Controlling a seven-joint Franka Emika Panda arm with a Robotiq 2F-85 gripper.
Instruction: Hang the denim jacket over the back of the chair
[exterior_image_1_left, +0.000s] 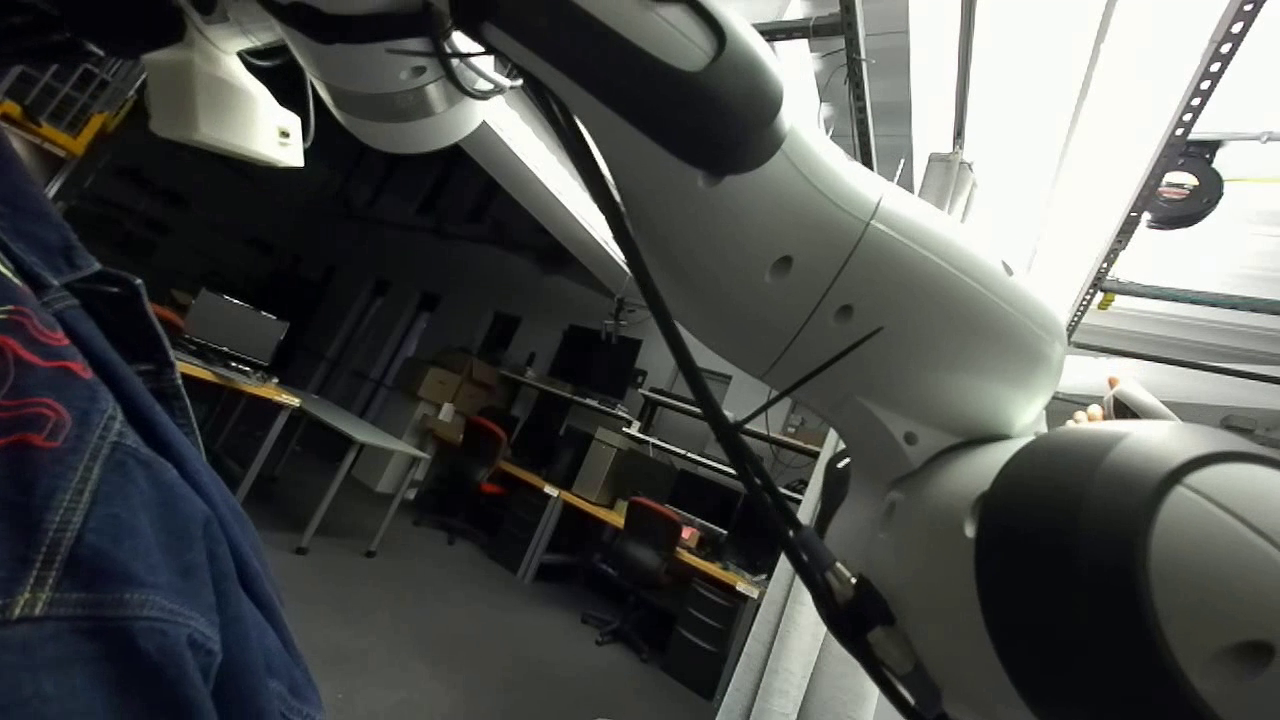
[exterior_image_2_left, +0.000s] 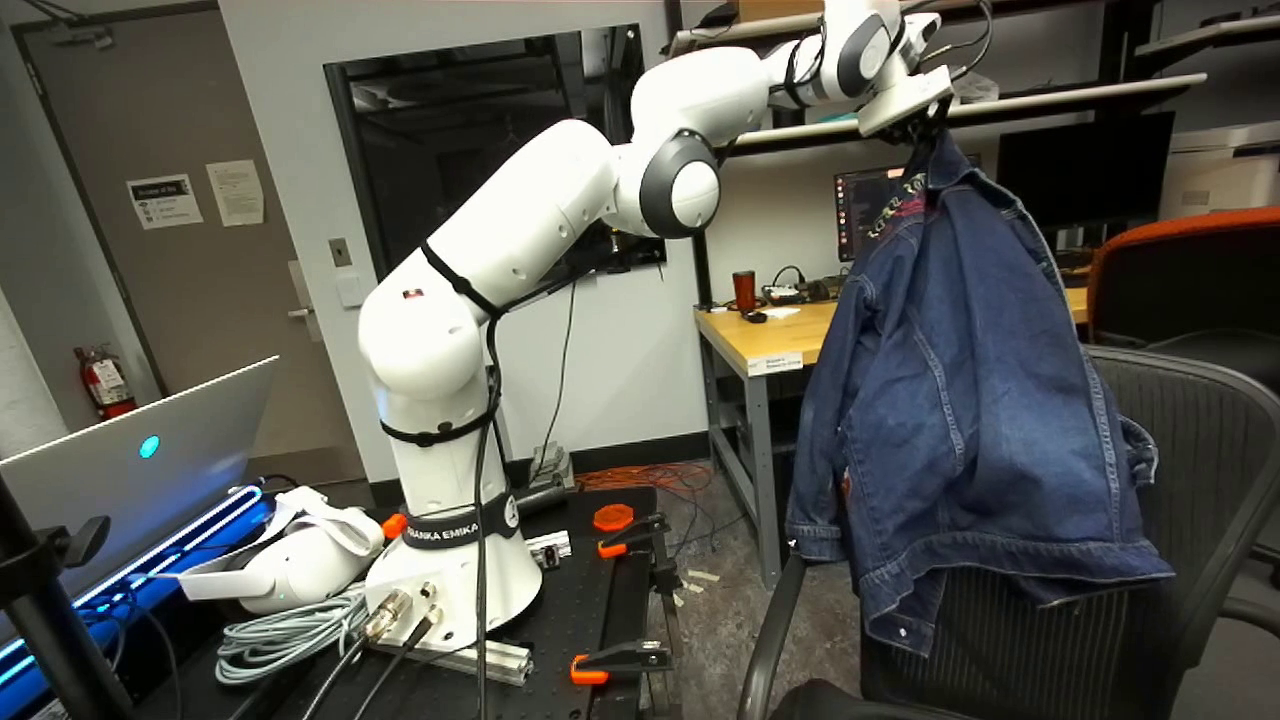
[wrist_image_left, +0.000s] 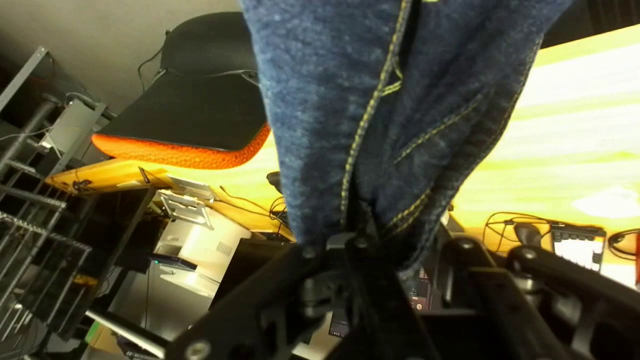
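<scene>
The dark blue denim jacket (exterior_image_2_left: 985, 390) hangs by its bunched top, clamped in the black two-fingered gripper (exterior_image_2_left: 922, 137). In an exterior view its lower part screens the round-topped black mesh chair (exterior_image_2_left: 1210, 470); contact is unclear. Released with its weight all on one side, it would probably slide off; the sleeve (exterior_image_2_left: 835, 410) could snag the curved dark armrest (exterior_image_2_left: 772, 620).

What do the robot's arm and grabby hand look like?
The arm is smooth, white and rounded, with dark grey rings. Black straps circle it, and a black cable runs along it. A dark band low on it says FRANKA EMIKA in white. The gripper is black, with silvery screws.
</scene>
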